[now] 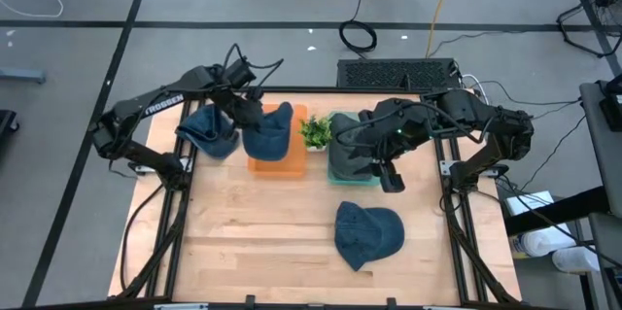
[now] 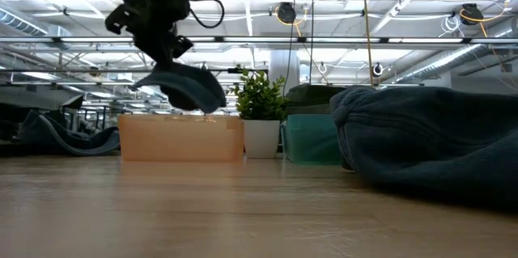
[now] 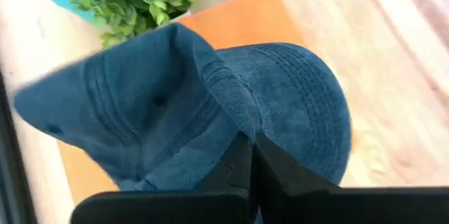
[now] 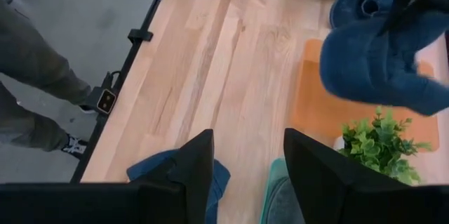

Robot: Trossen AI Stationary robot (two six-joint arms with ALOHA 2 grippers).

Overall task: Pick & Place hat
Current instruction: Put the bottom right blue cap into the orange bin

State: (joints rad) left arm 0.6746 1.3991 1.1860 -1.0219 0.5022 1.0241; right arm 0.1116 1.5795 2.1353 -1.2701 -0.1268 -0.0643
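Hat (image 1: 269,133) hangs pinched in left gripper (image 1: 243,106), jaws clamped on fabric, held above orange bin (image 1: 282,162) for drop, by my read. Right gripper (image 1: 387,174) hovers over teal bin (image 1: 342,176), jaws half open, empty. Second hat (image 1: 368,233) lies on table (image 1: 253,242), awaiting pickup.

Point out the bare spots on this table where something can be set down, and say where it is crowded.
Free: the near left of the table, between the orange box and the front edge, left of the loose hat. Crowded: the back row, where a hat heap, the orange box, plant and green box sit under the left gripper, which holds a hat, and the right gripper.
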